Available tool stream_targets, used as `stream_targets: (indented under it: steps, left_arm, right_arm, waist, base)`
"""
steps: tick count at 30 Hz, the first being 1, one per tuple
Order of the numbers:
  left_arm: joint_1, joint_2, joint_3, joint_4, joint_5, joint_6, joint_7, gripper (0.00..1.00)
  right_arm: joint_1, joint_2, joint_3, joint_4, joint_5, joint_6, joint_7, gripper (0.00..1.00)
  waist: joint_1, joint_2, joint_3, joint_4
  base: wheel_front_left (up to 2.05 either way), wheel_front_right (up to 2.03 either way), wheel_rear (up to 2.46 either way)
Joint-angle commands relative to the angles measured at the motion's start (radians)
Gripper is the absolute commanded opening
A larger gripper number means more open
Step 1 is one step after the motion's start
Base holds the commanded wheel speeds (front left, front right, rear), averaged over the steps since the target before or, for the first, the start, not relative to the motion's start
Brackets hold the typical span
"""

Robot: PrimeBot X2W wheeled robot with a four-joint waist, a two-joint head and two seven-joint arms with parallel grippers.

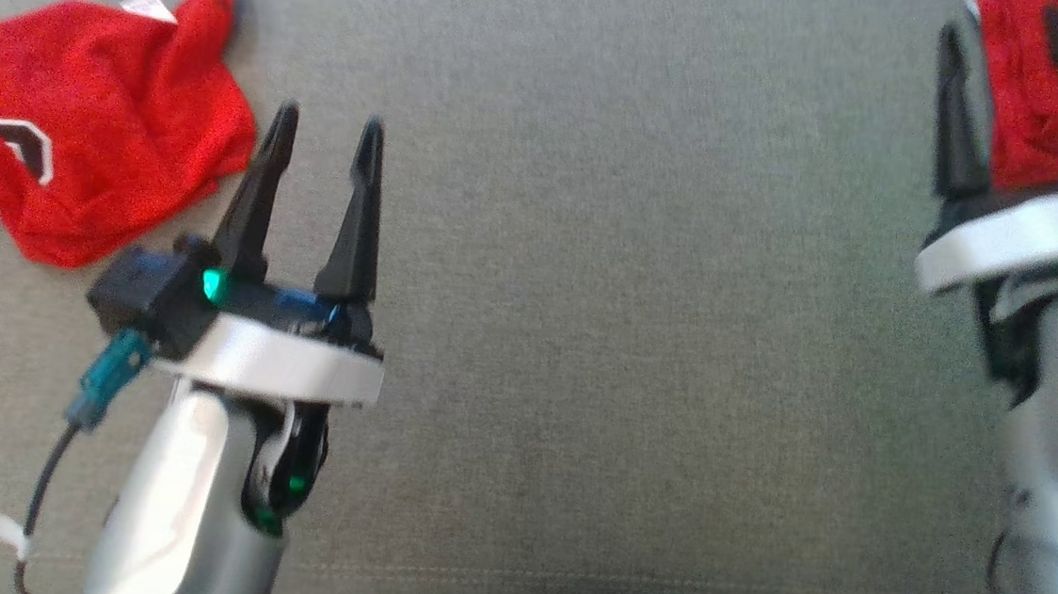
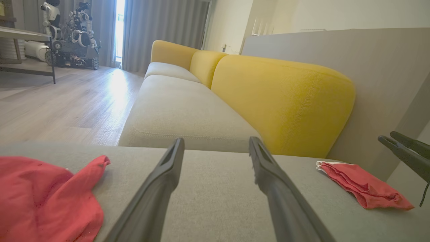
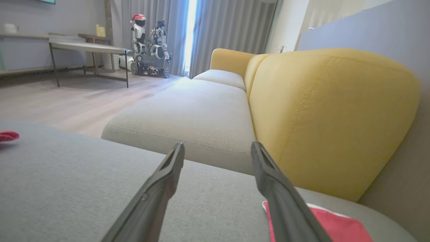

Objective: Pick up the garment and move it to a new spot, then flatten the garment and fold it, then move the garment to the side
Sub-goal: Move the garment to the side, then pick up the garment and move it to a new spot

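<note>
Garments: two, both red, both lying on the grey cushion (image 1: 633,296).
Crumpled red garment (image 1: 95,168): at the robot's far left, bunched, with a white-edged dark mark and a white tag showing. It lies just beside the left gripper's fingertips, not between them.
Folded red garment (image 1: 1021,100): at the far right edge, near the yellow backrest. It is a flat, compact stack with a white edge at one end (image 2: 366,186).
Grippers: two.
Left gripper (image 1: 329,121): fingers spread wide and released, with bare grey fabric between them.
Right gripper (image 1: 1001,27): fingers spread, grasping nothing, poised over the folded red garment. The left wrist view shows it clear above the cloth.
Yellow back cushions (image 2: 285,101): three in a row.
Beige seat cushions (image 2: 174,111): two, beyond the grey cushion.
</note>
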Motion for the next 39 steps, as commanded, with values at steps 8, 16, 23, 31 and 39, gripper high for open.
stream_targets:
  steps: [8,16,23,31,39]
  left_arm:
    - [0.112,0.011,0.055,-0.051,-0.026,0.021,-0.005,1.0]
    - [0.201,0.011,0.05,-0.057,-0.019,0.035,-0.005,1.0]
    - [0.231,0.011,0.061,-0.061,-0.024,0.05,-0.005,1.0]
    - [0.231,0.011,0.07,-0.058,-0.034,0.055,-0.005,1.0]
    - [0.227,0.011,0.067,-0.054,-0.033,0.057,-0.005,1.0]
  right_arm:
    - [0.2,0.145,-0.016,-0.08,-0.022,0.006,-0.12,1.0]
    - [0.378,0.196,-0.041,-0.145,-0.046,0.006,-0.152,1.0]
    - [0.441,0.2,-0.045,-0.157,-0.025,0.006,-0.157,1.0]
    - [0.441,0.2,-0.046,-0.169,-0.013,0.006,-0.158,1.0]
    - [0.442,0.201,-0.045,-0.174,-0.009,0.006,-0.159,1.0]
  waist:
    - [0.0001,-0.0001,-0.138,0.055]
    - [0.0001,-0.0001,-0.193,0.061]
    - [0.0001,-0.0001,-0.208,0.06]
    - [0.0001,-0.0001,-0.205,0.058]
    - [0.0001,-0.0001,-0.198,0.06]
  base:
    - [0.0,0.0,0.0]
    - [0.0,0.0,0.0]
    - [0.0,0.0,0.0]
    - [0.0,0.0,0.0]
    - [0.0,0.0,0.0]
